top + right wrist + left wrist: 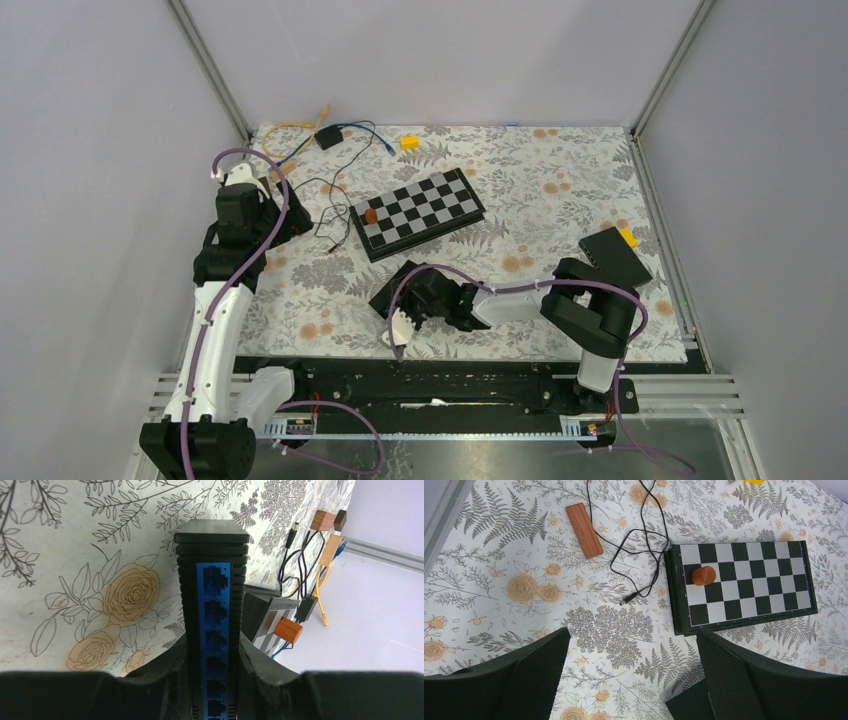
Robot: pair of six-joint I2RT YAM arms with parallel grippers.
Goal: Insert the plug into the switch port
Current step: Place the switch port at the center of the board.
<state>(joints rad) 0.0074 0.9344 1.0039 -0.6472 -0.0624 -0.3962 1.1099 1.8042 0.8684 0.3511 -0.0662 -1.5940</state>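
The plug (625, 601) is the bare end of the black cable (644, 555), lying flat on the floral cloth just left of the chessboard (744, 582), towards the far left of the table. It lies slanted, its tip pointing near and left while the cord loops away to the far side. In the left wrist view it sits ahead of the fingers and roughly in line with the gap between them. The left gripper (631, 640) is the nearer one, I judge, and it is free, its fingers spread wide and holding nothing. The switch (212, 605) is at the near middle of the table, on the near side of the chessboard, well apart from the plug. The right gripper (435, 300) is clamped on its two sides, with the blue strip of ports facing its wrist camera.
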